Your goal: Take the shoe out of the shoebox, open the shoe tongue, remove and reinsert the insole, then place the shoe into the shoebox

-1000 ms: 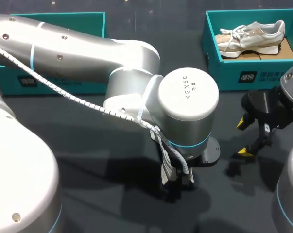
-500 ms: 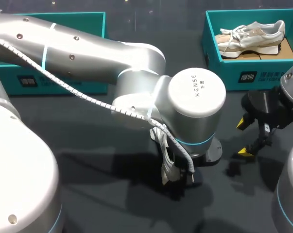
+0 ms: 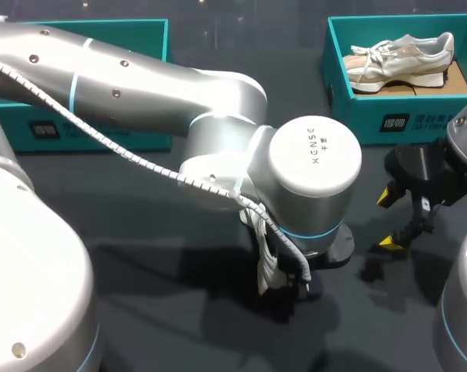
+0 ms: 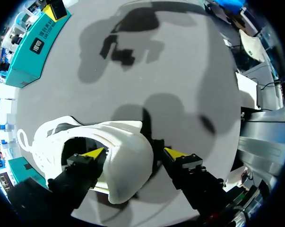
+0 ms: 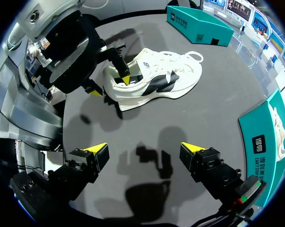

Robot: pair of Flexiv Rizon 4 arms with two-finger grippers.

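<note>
A white shoe with black side panels [image 5: 156, 78] stands on its sole on the dark table, mostly hidden under my left wrist in the head view [image 3: 262, 267]. My left gripper [image 4: 133, 152] is partly open around its heel [image 4: 128, 161]: one yellow-tipped finger [image 4: 92, 153] sits inside the opening, the other [image 4: 173, 152] against the outside of the heel. My right gripper [image 3: 386, 219] hangs open above the table to the right of the shoe, with nothing between its fingers [image 5: 142, 149]. The teal shoebox [image 3: 396, 124] stands at the back right.
A beige shoe [image 3: 403, 56] lies inside the back-right shoebox. Another teal box [image 3: 140, 31] stands at the back left, partly behind my left arm. Bare table lies between the white shoe and my right gripper.
My left wrist has shifted slightly to the right over the shoe and its fingers have closed a little around the heel. The right arm has not moved.
</note>
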